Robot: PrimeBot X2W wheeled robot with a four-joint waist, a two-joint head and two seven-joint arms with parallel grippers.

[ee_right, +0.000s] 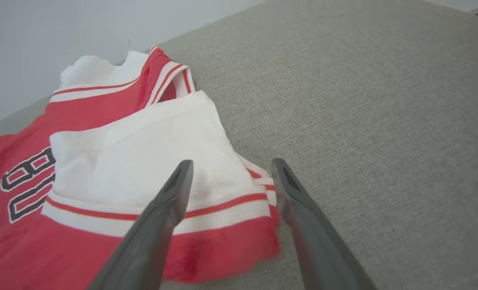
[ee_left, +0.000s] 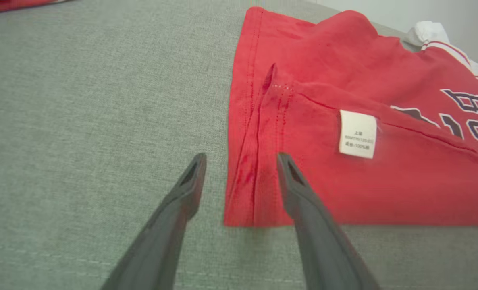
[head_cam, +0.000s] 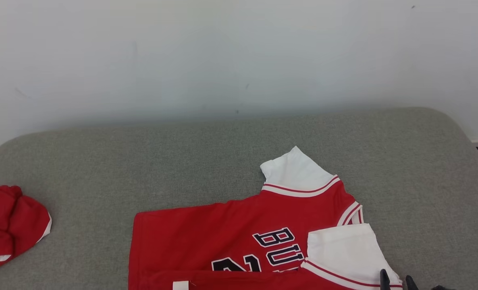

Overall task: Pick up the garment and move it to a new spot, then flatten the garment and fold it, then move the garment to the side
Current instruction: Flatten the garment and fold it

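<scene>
The garment lies on the padded surface, near and right of centre; a bundled cloth lies well apart at the left edge; a wall stands behind; the left gripper is over the garment's near left corner, the right gripper over its near right.

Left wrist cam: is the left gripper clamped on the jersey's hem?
No: the left gripper is open, its two fingers spread apart with the hem corner of the red jersey lying loose between them.

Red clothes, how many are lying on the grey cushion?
2. The jersey lies spread near the front, partly folded; a crumpled red garment sits apart, far to its left. Others could be out of frame.
</scene>
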